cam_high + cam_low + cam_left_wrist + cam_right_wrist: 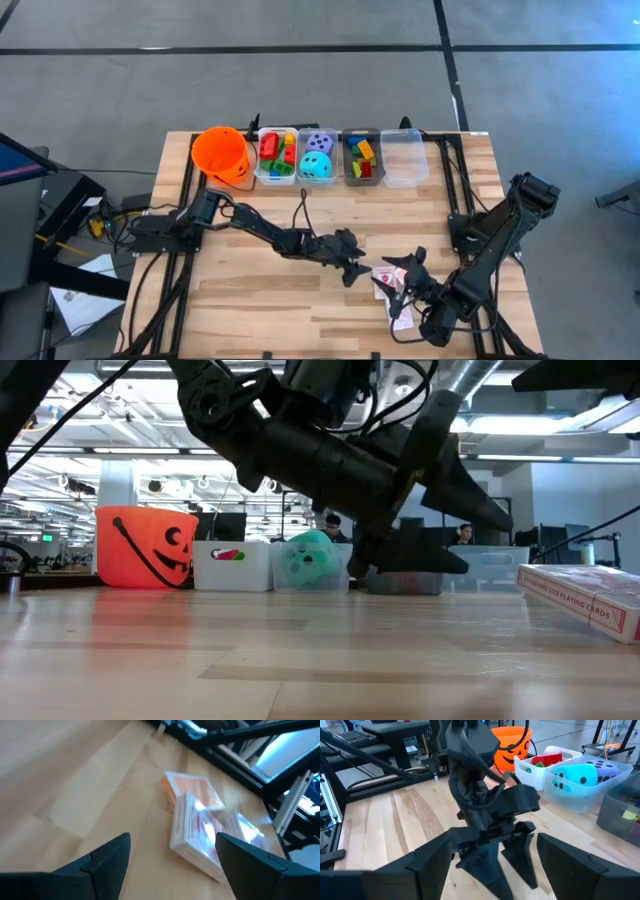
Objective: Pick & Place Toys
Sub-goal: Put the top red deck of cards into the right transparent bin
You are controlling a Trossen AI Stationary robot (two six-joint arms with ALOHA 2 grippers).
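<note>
Two packs of red-and-white playing cards (386,280) lie flat on the wooden table at the near right. In the left wrist view one pack (192,790) lies partly under a film-wrapped one (197,837). My left gripper (356,264) hovers open just left of them, pointing at them with nothing between its fingers (112,852). My right gripper (405,268) is open above the cards and faces the left gripper (490,815). The low view shows a card pack (585,595) at the right.
Along the far edge stand an orange bucket (222,155), a bin of red and green bricks (276,155), a bin with a purple and a teal die (317,155), a grey bin of bricks (361,158) and a clear bin (404,158). More cards (402,318) lie near the front edge.
</note>
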